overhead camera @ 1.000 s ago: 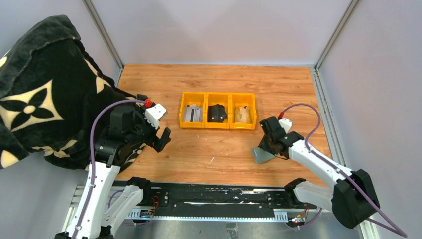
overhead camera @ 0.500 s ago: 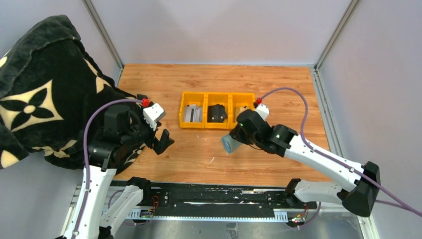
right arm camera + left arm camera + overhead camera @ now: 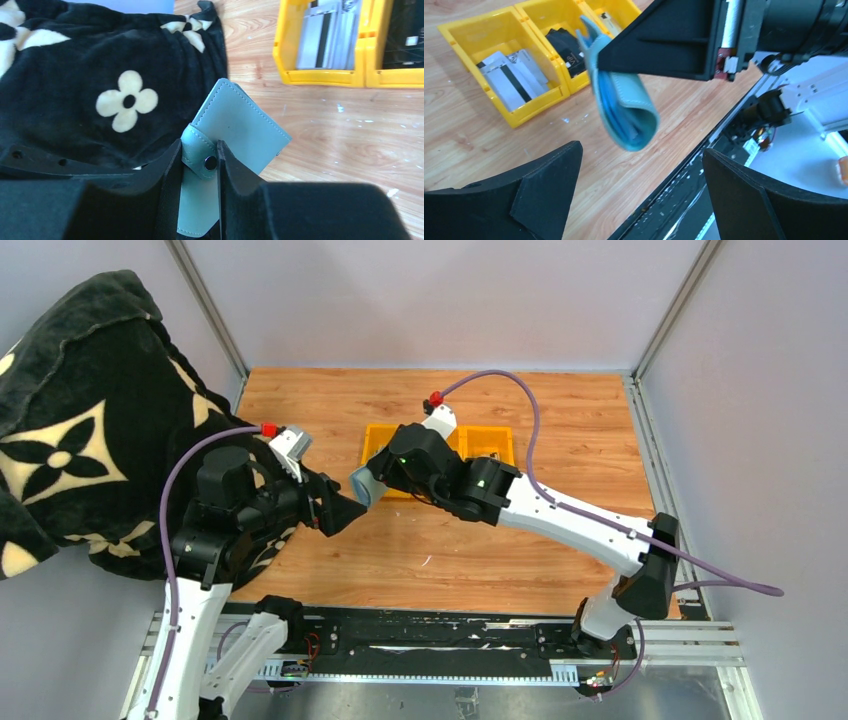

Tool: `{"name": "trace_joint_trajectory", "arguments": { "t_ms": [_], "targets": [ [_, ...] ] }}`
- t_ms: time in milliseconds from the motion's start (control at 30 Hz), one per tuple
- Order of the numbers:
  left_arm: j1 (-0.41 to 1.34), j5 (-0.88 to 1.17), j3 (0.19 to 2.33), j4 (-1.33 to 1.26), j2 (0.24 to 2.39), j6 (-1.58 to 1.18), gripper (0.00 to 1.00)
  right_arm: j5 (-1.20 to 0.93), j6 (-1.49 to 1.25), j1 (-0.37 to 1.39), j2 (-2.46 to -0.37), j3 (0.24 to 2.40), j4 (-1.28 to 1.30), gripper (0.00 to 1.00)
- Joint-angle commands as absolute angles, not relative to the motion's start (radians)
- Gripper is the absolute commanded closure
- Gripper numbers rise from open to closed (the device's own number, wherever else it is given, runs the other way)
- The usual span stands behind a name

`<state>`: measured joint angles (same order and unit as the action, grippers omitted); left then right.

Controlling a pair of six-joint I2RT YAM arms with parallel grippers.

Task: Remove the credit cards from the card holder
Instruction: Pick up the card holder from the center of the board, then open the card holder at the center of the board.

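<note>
The right fingers (image 3: 235, 190) were clamped on the card holder (image 3: 240, 125), pinching it at the edge where its little snap tab (image 3: 201, 159) folds over. The holder was shut and off the wooden surface (image 3: 560, 410). In the overhead view it sat at centre frame, just left of the yellow tray (image 3: 492, 432) and right in front of the left arm's reach. From the left wrist view it hung at centre frame with its folded spine pointing down and to the right, and thin blue-grey edges showed along its open side.

The left fingers (image 3: 549, 190) stood wide apart at the lower corners of that view. The holder was above and between them, touching neither.

The credit cards (image 3: 511, 80) that could be made out were pale grey with a dark stripe, lying in the end compartment of the tray at upper left. A dark item (image 3: 566, 47) lay in the middle compartment; the third compartment was mostly hidden behind the right arm.

A black blanket (image 3: 80, 420) with cream flowers filled the left side of the overhead view.
</note>
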<state>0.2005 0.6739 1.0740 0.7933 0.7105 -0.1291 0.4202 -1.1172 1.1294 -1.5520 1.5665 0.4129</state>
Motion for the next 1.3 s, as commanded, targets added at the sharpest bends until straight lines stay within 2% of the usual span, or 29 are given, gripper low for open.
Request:
{"name": "trace_joint_trajectory", "arguments": {
  "t_ms": [0,333,400,533,600,700,800,867,933,1000,1133,1267],
  "targets": [
    [0.209,0.675,1.019,0.658,0.664,-0.339,0.00,0.458,-1.123,1.158,-1.591,1.648,0.347,1.00],
    [0.209,0.512,0.935,0.600,0.643,-0.424,0.02,0.434,-1.161,1.178,-1.644,1.702,0.303,1.00],
    [0.209,0.511,0.931,0.584,0.646,-0.435,0.13,0.423,-1.165,1.182,-1.653,1.706,0.296,1.00],
    [0.209,0.475,0.935,0.579,0.659,-0.409,0.47,0.420,-1.171,1.193,-1.650,1.691,0.285,1.00],
    [0.209,0.459,0.929,0.578,0.657,-0.410,0.59,0.416,-1.174,1.197,-1.641,1.675,0.268,1.00],
    [0.209,0.462,0.927,0.571,0.659,-0.418,0.70,0.395,-1.168,1.199,-1.628,1.657,0.254,0.99],
    [0.209,0.456,0.937,0.574,0.658,-0.380,0.84,0.372,-1.136,1.200,-1.603,1.631,0.244,0.86],
    [0.209,0.451,0.946,0.590,0.653,-0.340,0.91,0.365,-1.087,1.198,-1.565,1.593,0.227,0.68],
    [0.209,0.483,0.961,0.610,0.649,-0.290,0.94,0.322,-1.015,1.185,-1.511,1.524,0.172,0.55],
    [0.209,0.544,0.977,0.626,0.643,-0.237,0.94,0.188,-0.969,1.145,-1.435,1.416,0.098,0.43],
    [0.209,0.694,1.007,0.660,0.633,-0.163,0.91,0.019,-0.828,1.105,-1.299,1.305,0.064,0.32],
    [0.209,0.759,1.015,0.670,0.629,-0.167,0.89,-0.069,-0.706,1.104,-1.212,1.275,0.092,0.30]
  ]
}}
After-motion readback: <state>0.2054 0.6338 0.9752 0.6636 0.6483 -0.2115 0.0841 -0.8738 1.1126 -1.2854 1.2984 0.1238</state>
